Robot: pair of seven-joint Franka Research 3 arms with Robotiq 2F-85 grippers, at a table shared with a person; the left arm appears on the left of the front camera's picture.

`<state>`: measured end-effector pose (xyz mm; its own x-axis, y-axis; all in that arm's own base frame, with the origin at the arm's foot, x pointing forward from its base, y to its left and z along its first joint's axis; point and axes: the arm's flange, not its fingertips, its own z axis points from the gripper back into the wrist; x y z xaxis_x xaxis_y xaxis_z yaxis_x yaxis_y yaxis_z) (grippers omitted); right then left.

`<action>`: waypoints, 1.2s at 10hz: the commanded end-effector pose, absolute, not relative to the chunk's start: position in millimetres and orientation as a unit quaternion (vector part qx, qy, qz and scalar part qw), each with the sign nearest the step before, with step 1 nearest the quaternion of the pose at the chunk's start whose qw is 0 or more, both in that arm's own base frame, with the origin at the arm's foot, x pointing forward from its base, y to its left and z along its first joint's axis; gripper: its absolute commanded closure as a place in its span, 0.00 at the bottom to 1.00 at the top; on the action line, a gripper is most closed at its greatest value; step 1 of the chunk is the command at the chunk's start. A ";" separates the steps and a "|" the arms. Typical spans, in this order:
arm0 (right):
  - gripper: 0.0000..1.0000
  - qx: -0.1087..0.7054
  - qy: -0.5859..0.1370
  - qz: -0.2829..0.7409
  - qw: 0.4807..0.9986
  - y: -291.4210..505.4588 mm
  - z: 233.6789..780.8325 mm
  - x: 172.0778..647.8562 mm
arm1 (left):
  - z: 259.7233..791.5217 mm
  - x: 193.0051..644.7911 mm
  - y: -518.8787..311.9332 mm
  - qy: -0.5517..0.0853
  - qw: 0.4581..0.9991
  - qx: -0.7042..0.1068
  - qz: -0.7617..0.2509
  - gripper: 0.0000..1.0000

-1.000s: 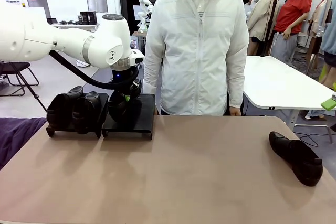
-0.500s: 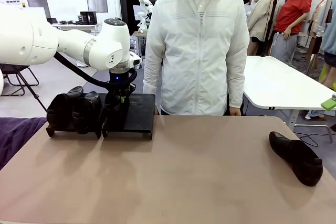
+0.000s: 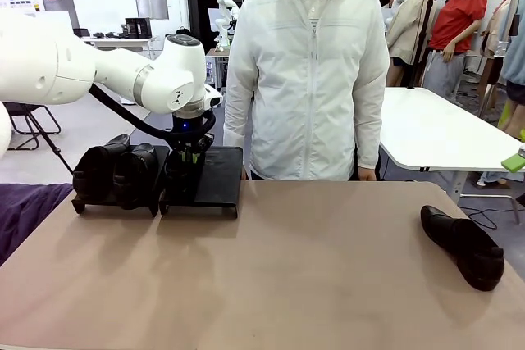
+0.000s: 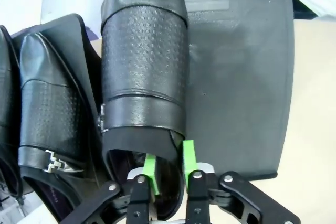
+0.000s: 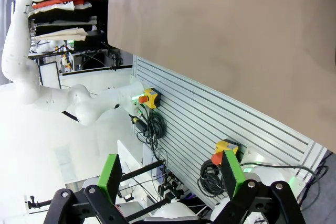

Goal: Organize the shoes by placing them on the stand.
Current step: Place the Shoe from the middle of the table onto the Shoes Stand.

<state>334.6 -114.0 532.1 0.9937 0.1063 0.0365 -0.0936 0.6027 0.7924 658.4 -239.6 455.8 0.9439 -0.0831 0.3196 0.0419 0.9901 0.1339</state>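
At the far left of the table, the left stand tray (image 3: 115, 194) carries two black shoes (image 3: 115, 171) side by side, filling it. Just to its right, touching or nearly so, sits the second stand tray (image 3: 215, 182); a third shoe (image 4: 143, 72) lies on this tray's left half, toe pointing away from the wrist camera, with the right half bare. The left gripper (image 3: 187, 156) hangs at a slight tilt over that shoe's heel end — in the left wrist view its green fingertips (image 4: 149, 166) straddle the rear collar of the shoe, one pad inside the opening and one outside, the jaws narrowly parted, and whether they still pinch the leather or have just let go I cannot tell. A person in a white jacket (image 3: 308, 79) stands behind the table's far edge at the middle. Well apart, near the right edge of the table, the fourth shoe (image 3: 463, 245) lies on the tabletop. The right gripper (image 5: 170, 177) has its jaws spread wide with nothing between them, beside the table's edge.
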 end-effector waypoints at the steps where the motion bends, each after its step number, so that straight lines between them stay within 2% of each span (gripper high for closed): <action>1: 0.00 0.439 0.004 0.069 0.896 -117.6 533.9 333.6 | 465.8 652.9 -240.3 -0.188 0.979 0.075 -0.032 0.00; 3: 0.00 0.439 0.004 0.069 0.896 -117.6 533.9 333.6 | 486.1 633.7 -243.2 -0.203 0.976 0.060 -0.059 0.00; 5: 0.00 0.439 0.004 0.069 0.896 -117.6 533.9 333.6 | 522.9 592.4 -246.1 -0.209 0.972 0.049 -0.095 0.00; 8: 0.00 0.439 0.004 0.069 0.896 -117.6 533.9 333.6 | 580.8 495.8 -241.2 -0.171 0.975 0.059 -0.125 0.00; 9: 0.00 0.439 0.004 0.069 0.896 -117.6 533.9 333.6 | 595.6 463.6 -230.8 -0.167 0.979 0.055 -0.101 0.00; 10: 0.00 0.439 0.004 0.069 0.896 -117.6 533.9 333.6 | 606.0 429.6 -213.8 -0.147 0.987 0.030 -0.059 0.00; 12: 0.00 0.439 0.004 0.069 0.896 -117.6 533.9 333.6 | 596.6 390.4 -186.6 -0.083 0.995 -0.026 -0.048 0.00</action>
<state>334.9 -113.9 532.0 0.9936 0.1068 0.0361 -0.0936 0.6028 0.7924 401.1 -208.4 610.0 0.9706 -0.1185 0.2093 0.1144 0.9929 0.0317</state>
